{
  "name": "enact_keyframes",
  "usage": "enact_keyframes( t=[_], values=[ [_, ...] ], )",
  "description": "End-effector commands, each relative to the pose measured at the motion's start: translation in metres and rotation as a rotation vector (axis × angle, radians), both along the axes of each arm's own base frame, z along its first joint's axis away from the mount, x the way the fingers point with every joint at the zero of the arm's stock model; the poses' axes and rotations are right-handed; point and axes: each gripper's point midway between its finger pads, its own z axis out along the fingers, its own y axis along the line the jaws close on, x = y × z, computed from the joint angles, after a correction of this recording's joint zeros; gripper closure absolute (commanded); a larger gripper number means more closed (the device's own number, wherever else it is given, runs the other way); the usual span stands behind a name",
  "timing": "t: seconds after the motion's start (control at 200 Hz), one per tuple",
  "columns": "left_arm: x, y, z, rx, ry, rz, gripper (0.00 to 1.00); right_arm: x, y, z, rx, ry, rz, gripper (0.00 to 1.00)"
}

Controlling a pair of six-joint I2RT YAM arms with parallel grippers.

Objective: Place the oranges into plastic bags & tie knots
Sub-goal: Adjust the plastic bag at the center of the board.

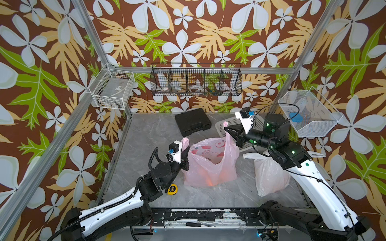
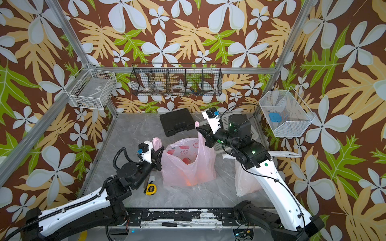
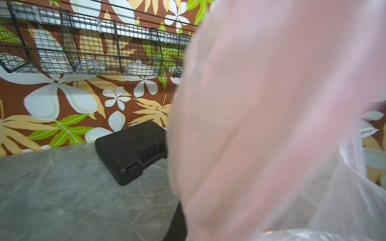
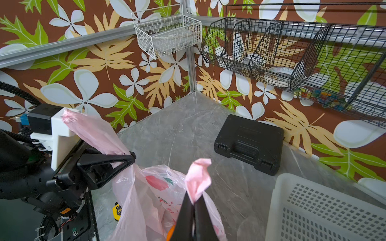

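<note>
Top views both show one grey marbled table (image 1: 146,150) with two white-and-black arms over it. The left arm (image 1: 117,208) enters from 7 o'clock and the right arm (image 1: 313,181) from 5 o'clock.

Three wire baskets hang on the walls: one long black wire basket (image 1: 196,79) at 12 o'clock, a white wire basket (image 1: 112,89) at 10 o'clock and a second white wire basket (image 1: 309,112) at 2 o'clock.

There are two bags. The pink bag (image 1: 211,167), printed with red fruit, stands open at the table's centre. The white bag (image 1: 269,175) lies at 4 o'clock, partly under the right arm.

One white perforated basket (image 4: 323,208) sits at 1 o'clock, with one black case (image 1: 193,122) just beside it at 12 o'clock.

The left gripper (image 4: 131,156) is clamped tight on the pink bag's handle strip on its 9 o'clock side. The right gripper (image 4: 194,203) is pinched closed on the other strip at 1 o'clock. A pink tuft pokes out past each pair of jaws. The two strips are held up and apart, with the bag's mouth spread between them.

The oranges (image 1: 208,181) show mostly as an orange glow through the bottom of the pink bag, so they cannot be counted.

One yellow tape measure (image 1: 172,189) lies at 7 o'clock beside the left arm. One screwdriver (image 1: 194,224) rests on the front rail at 6 o'clock.
</note>
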Motion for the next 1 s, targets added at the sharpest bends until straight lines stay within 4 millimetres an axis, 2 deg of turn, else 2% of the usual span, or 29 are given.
enact_keyframes(
  t=[0.0, 0.15, 0.205, 0.285, 0.41, 0.475, 0.591, 0.721, 0.846, 0.916, 0.996],
  values=[
    [-0.014, -0.024, 0.020, 0.031, -0.056, -0.229, 1.00, -0.005, -0.005, 0.003, -0.056, -0.050, 0.007, 1.00],
    [-0.041, -0.050, 0.034, 0.106, -0.092, -0.631, 1.00, -0.023, 0.004, 0.007, -0.080, -0.074, 0.129, 1.00],
    [-0.051, -0.059, 0.032, 0.164, -0.091, -0.757, 1.00, -0.029, 0.010, 0.009, -0.068, -0.079, 0.180, 1.00],
    [-0.052, -0.070, 0.017, 0.280, -0.054, -0.851, 1.00, -0.035, 0.017, 0.008, -0.066, -0.077, 0.250, 1.00],
    [-0.051, -0.078, -0.012, 0.431, 0.017, -0.947, 1.00, -0.036, 0.030, 0.003, -0.111, -0.087, 0.313, 1.00],
    [-0.045, -0.079, -0.020, 0.467, 0.036, -0.941, 1.00, -0.037, 0.042, 0.000, -0.160, -0.101, 0.337, 1.00],
    [-0.041, -0.080, -0.022, 0.513, 0.055, -0.962, 1.00, -0.040, 0.065, -0.010, -0.241, -0.104, 0.404, 1.00],
    [-0.045, -0.081, -0.025, 0.538, 0.060, -1.006, 1.00, -0.019, 0.078, -0.025, -0.239, -0.058, 0.373, 1.00],
    [-0.045, -0.079, -0.032, 0.550, 0.087, -1.017, 1.00, -0.014, 0.087, -0.037, -0.231, -0.023, 0.398, 1.00],
    [-0.043, -0.076, -0.036, 0.540, 0.107, -1.022, 1.00, -0.013, 0.086, -0.033, -0.210, -0.040, 0.386, 0.84],
    [-0.037, -0.073, -0.038, 0.536, 0.119, -1.012, 1.00, -0.015, 0.080, -0.024, -0.156, -0.048, 0.391, 0.47]
  ],
)
